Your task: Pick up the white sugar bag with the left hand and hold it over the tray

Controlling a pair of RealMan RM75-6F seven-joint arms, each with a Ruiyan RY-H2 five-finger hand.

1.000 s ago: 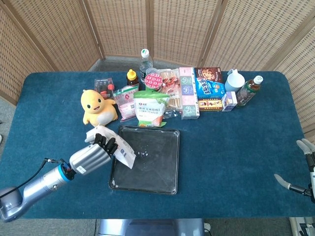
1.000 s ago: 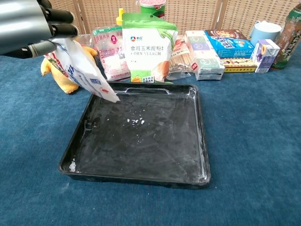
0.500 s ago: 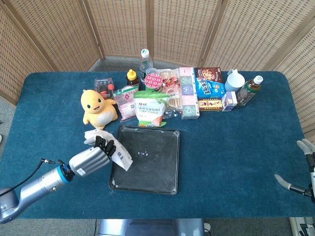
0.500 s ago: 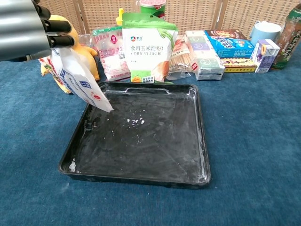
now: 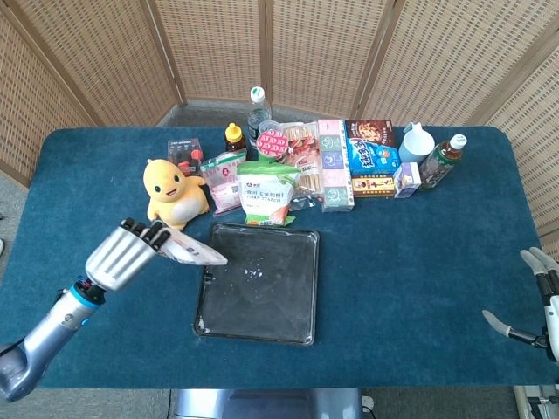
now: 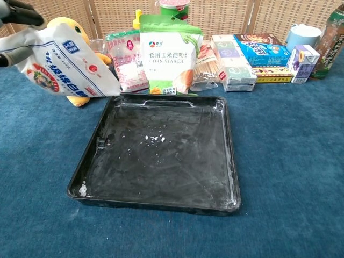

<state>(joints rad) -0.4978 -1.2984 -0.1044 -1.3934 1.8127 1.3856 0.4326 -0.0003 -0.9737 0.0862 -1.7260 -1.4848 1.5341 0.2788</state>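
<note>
A: Left hand (image 5: 118, 253)?
B: Fingers wrapped round the top of the sugar bag (image 5: 194, 254), bag raised off the table (image 5: 419, 262), its lower corner over the left edge of the tray (image 5: 301, 332).
A: Right hand (image 5: 540, 301)?
B: At the right table edge, fingers apart, holding nothing.
A: Nearby?
B: Yellow duck toy (image 5: 173, 189) behind the bag; corn starch pouch (image 5: 267, 194) just behind the tray.
</note>
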